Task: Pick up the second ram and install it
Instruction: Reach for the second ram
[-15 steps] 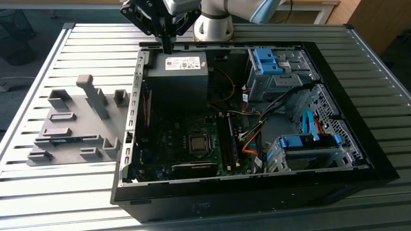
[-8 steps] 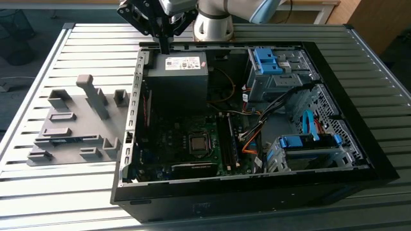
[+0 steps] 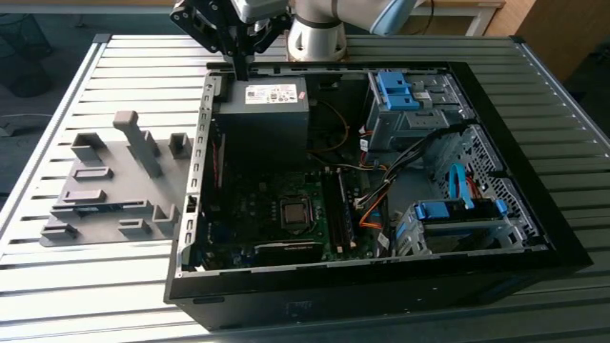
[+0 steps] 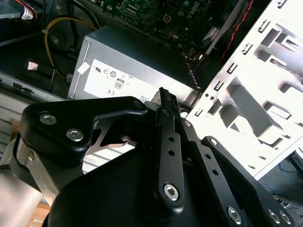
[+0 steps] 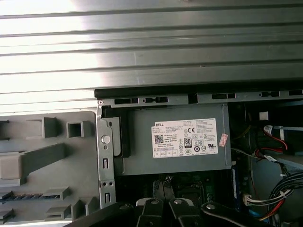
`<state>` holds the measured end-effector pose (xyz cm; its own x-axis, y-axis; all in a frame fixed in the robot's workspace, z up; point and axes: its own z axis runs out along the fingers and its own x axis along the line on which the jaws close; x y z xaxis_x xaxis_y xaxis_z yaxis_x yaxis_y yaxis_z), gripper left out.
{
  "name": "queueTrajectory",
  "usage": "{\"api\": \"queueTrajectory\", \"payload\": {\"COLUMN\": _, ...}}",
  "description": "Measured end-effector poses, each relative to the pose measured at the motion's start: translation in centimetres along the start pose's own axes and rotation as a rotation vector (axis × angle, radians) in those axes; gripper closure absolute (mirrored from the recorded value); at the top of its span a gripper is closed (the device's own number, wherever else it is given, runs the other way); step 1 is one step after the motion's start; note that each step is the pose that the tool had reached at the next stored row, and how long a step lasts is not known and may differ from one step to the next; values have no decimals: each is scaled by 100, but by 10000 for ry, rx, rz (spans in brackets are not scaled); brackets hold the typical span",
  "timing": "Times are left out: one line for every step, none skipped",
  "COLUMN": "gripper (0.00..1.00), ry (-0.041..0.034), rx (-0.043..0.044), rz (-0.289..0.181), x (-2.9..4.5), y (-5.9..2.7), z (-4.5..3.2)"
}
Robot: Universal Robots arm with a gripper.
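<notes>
- The gripper (image 3: 240, 70) is seen with its two black fingers pressed together, nothing pinched between them; the same closed tip is caught in both wrist views (image 4: 165, 94) (image 5: 164, 187)
- It is held fingers-down above the far rim of the open computer case (image 3: 381, 293), toward the exterior view's left, just beside the corner of the power supply (image 3: 262, 118)
- The power supply, a grey box with a pale label on its face, is picked up directly past the fingertips in both wrist views (image 4: 128, 61) (image 5: 175, 139)
- The arm's pale base (image 3: 319, 36) is mounted on the table just behind the case
- Inside the case, the motherboard (image 3: 257, 207) is laid flat below the power supply, and a green stick (image 3: 341, 207) is seen standing on edge in the slots beside the processor socket
- Blue drive brackets (image 3: 396, 89) are fitted on the exterior view's right side of the case
- The second ram (image 3: 107, 208), a thin blue-green strip, is found lying in the grey holder tray (image 3: 124, 186) outside the case, on the exterior view's left, at the tray's near end
- It is well apart from the gripper and untouched
- The tray's blocks and slots are also shown in the first wrist view (image 5: 80, 161), beside the case wall
- Case and tray are both carried by the slatted metal table (image 3: 96, 286)
</notes>
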<state>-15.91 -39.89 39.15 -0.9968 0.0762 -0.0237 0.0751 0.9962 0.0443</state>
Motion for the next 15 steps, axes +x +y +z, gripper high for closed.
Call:
{"api": "queueTrajectory", "payload": {"gripper": 89, "ry": 0, "rx": 0, "rz": 0, "x": 4, "y": 0, "z": 0}}
{"api": "queueTrajectory", "payload": {"gripper": 89, "ry": 0, "rx": 0, "rz": 0, "x": 9, "y": -1, "z": 0}}
{"api": "queueTrajectory", "payload": {"gripper": 89, "ry": 0, "rx": 0, "rz": 0, "x": 13, "y": -1, "z": 1}}
{"api": "queueTrajectory", "payload": {"gripper": 89, "ry": 1, "rx": 0, "rz": 1, "x": 19, "y": -1, "z": 1}}
{"api": "queueTrajectory", "payload": {"gripper": 89, "ry": 2, "rx": 1, "rz": 0, "x": 24, "y": -2, "z": 1}}
{"api": "queueTrajectory", "payload": {"gripper": 89, "ry": 1, "rx": 0, "rz": 0, "x": 30, "y": -2, "z": 1}}
{"api": "queueTrajectory", "payload": {"gripper": 89, "ry": 1, "rx": 0, "rz": 0, "x": 36, "y": -3, "z": 1}}
{"api": "queueTrajectory", "payload": {"gripper": 89, "ry": 1, "rx": 1, "rz": -1, "x": 43, "y": -4, "z": 1}}
{"api": "queueTrajectory", "payload": {"gripper": 89, "ry": 1, "rx": 0, "rz": 0, "x": 51, "y": -4, "z": 2}}
{"api": "queueTrajectory", "payload": {"gripper": 89, "ry": 1, "rx": 0, "rz": 0, "x": 58, "y": -4, "z": 2}}
{"api": "queueTrajectory", "payload": {"gripper": 89, "ry": 1, "rx": 0, "rz": 0, "x": 65, "y": -5, "z": 2}}
{"api": "queueTrajectory", "payload": {"gripper": 89, "ry": 1, "rx": 0, "rz": 0, "x": 72, "y": -6, "z": 2}}
{"api": "queueTrajectory", "payload": {"gripper": 89, "ry": 1, "rx": 0, "rz": 1, "x": 79, "y": -6, "z": 3}}
{"api": "queueTrajectory", "payload": {"gripper": 89, "ry": 1, "rx": 0, "rz": 1, "x": 86, "y": -7, "z": 2}}
{"api": "queueTrajectory", "payload": {"gripper": 89, "ry": 1, "rx": 0, "rz": 1, "x": 93, "y": -7, "z": 3}}
